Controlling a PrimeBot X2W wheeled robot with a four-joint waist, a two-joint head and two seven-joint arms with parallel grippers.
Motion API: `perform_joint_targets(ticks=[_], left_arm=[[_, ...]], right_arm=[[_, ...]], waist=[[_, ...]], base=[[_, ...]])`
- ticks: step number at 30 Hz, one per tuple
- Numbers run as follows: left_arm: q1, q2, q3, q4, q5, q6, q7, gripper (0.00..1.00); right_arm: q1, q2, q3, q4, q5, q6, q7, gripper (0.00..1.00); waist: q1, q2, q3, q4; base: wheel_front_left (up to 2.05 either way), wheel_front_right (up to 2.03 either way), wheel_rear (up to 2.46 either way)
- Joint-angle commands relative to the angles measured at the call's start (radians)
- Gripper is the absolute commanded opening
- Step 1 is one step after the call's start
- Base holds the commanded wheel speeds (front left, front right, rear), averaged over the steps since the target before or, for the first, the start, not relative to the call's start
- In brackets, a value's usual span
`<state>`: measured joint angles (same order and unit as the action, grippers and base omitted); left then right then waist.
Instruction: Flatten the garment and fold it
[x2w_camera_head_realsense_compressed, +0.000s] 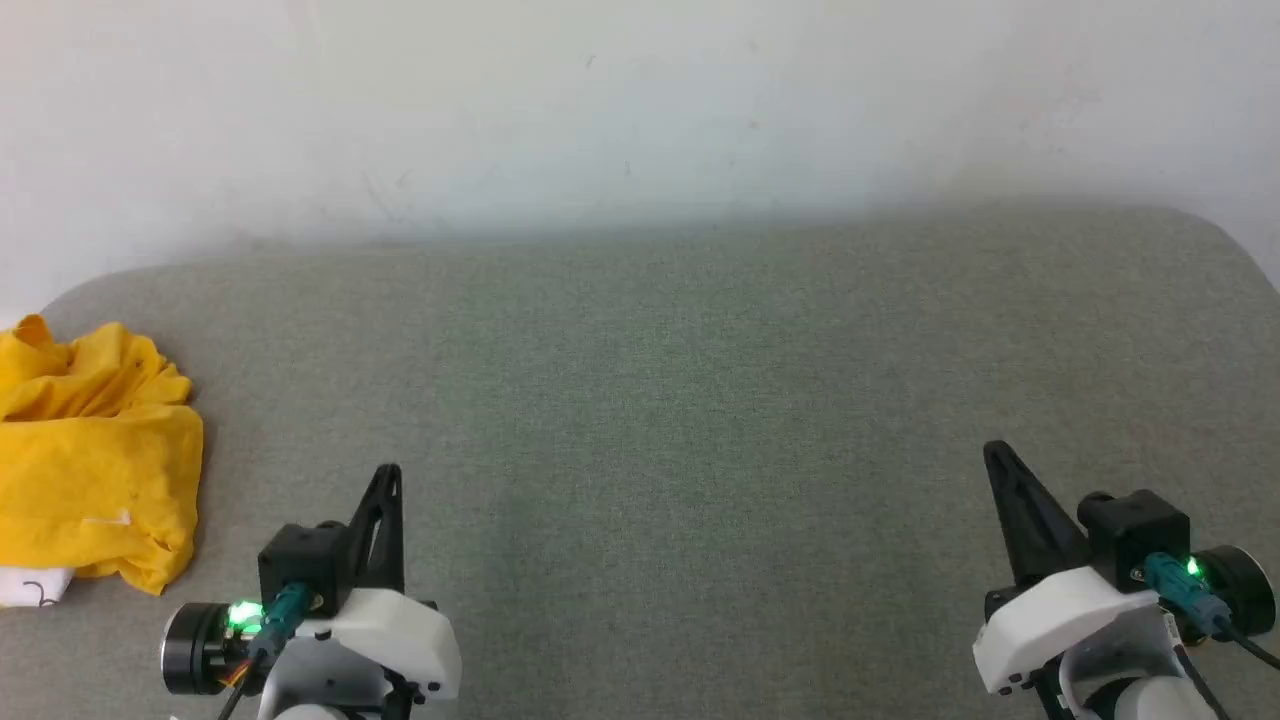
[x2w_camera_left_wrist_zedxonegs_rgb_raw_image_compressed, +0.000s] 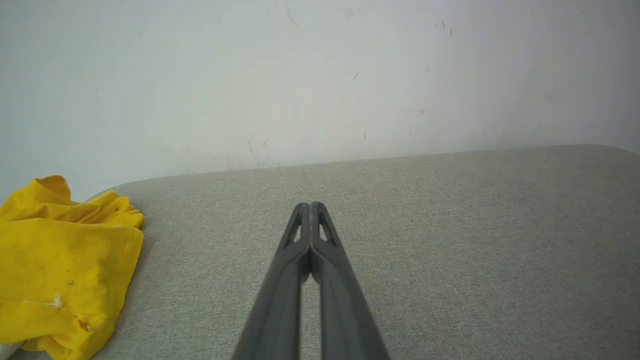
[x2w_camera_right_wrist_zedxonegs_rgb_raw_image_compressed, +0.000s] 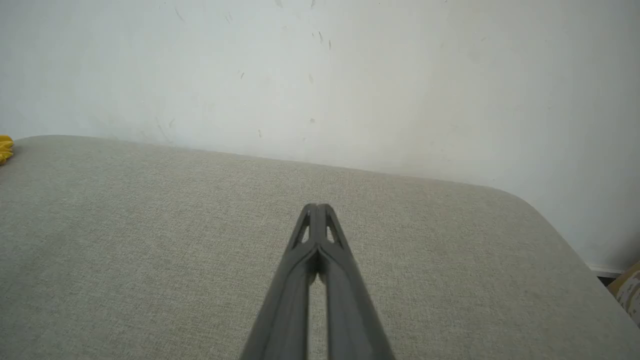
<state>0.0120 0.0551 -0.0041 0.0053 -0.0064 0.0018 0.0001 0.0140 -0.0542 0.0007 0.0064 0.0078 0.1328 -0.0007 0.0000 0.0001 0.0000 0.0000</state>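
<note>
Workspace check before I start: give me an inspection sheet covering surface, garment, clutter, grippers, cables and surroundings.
Surface: grey woven padded top, rounded corners.
Garment: yellow T-shirt crumpled in a heap at the robot's far left, not flattened, partly cut off in the head view.
Clutter: nothing seen.
Grippers: left gripper and right gripper both shut, holding nothing, apart from the T-shirt.
Cables: teal-plugged left wrist cable and right wrist cable, neither touching the T-shirt.
Surroundings: scuffed white wall behind.

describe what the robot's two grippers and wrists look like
Both match. The left gripper and right gripper have two long, dark grey fingers tapering to a point, with triangular cut-outs near the tips. Each sits on a black block and a glossy white shell, beside a black cylinder with a green light. A teal plug feeds a cable at each wrist.
</note>
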Motion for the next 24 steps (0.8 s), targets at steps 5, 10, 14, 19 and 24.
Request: perform_joint_targets(ticks=[5, 10, 14, 19, 24], left_arm=[[-0.012, -0.005, 0.004, -0.005, 0.006, -0.002, 0.000, 0.00], [-0.012, -0.005, 0.004, -0.005, 0.006, -0.002, 0.000, 0.00], [-0.012, -0.005, 0.004, -0.005, 0.006, -0.002, 0.000, 0.00], [-0.012, -0.005, 0.004, -0.005, 0.006, -0.002, 0.000, 0.00], [-0.012, -0.005, 0.004, -0.005, 0.006, -0.002, 0.000, 0.00]], right_arm=[[-0.014, 0.004, -0.001, -0.006, -0.008, -0.002, 0.001, 0.00], [-0.014, 0.004, -0.001, -0.006, -0.008, -0.002, 0.001, 0.00], [-0.014, 0.004, -0.001, -0.006, -0.008, -0.002, 0.001, 0.00], [-0.014, 0.004, -0.001, -0.006, -0.008, -0.002, 0.001, 0.00], [-0.014, 0.004, -0.001, -0.006, -0.008, -0.002, 0.001, 0.00]], waist=[[0.0000, -0.0001, 0.000, 0.000], [0.0000, -0.0001, 0.000, 0.000], [0.0000, -0.0001, 0.000, 0.000], [0.0000, -0.0001, 0.000, 0.000], [0.0000, -0.0001, 0.000, 0.000]], base=[[0.00, 0.00, 0.00], [0.00, 0.00, 0.00], [0.00, 0.00, 0.00], [0.00, 0.00, 0.00], [0.00, 0.00, 0.00]])
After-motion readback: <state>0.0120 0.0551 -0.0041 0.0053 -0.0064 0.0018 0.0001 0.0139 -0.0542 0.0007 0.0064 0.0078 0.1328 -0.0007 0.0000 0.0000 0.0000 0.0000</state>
